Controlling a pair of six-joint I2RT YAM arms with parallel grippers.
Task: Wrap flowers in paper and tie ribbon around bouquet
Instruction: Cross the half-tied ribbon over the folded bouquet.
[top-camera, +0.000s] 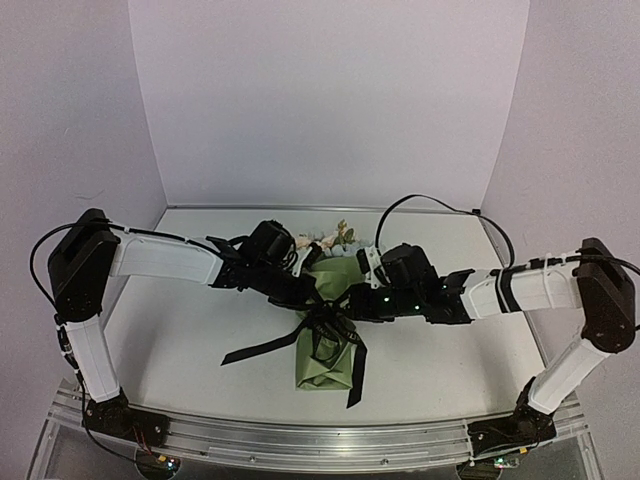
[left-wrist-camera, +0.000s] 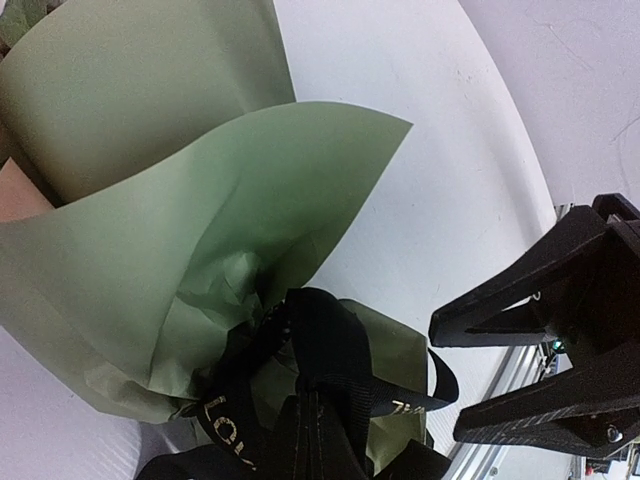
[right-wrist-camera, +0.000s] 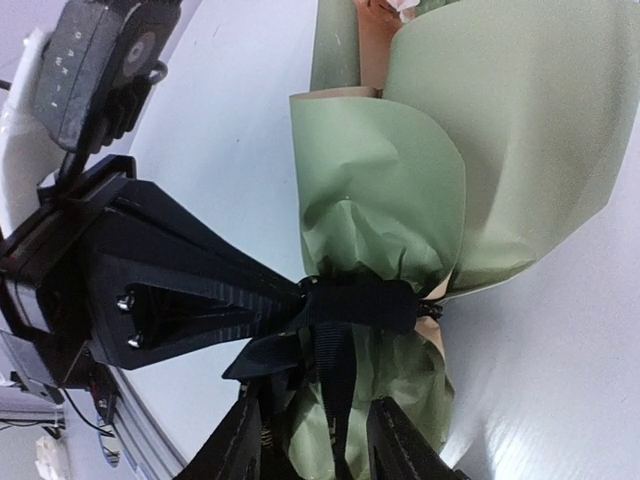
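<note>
- Bouquet (top-camera: 322, 372): lay flat at middle of table (top-camera: 180, 330), flowers (top-camera: 335, 238) at far end.
- Progress: wrapped in paper (left-wrist-camera: 250, 200); ribbon (top-camera: 262, 347) cinched round neck, tails loose; likely only tightening and release left.
- Left gripper (right-wrist-camera: 297, 294): clamped on ribbon at knot.
- Right gripper (left-wrist-camera: 445, 378): jaws apart, gripped nothing.
- Writing: gold "LOV" read on ribbon, rest hidden.

The left arm (top-camera: 165, 258) and right arm (top-camera: 530, 290) have white rounded shells between boxy black joints, thin black cables (top-camera: 440, 204), tiny green lights (top-camera: 388, 297), and black ribbed wedge-shaped gripper fingers (right-wrist-camera: 200, 252) with silver screws (right-wrist-camera: 125, 303).
</note>
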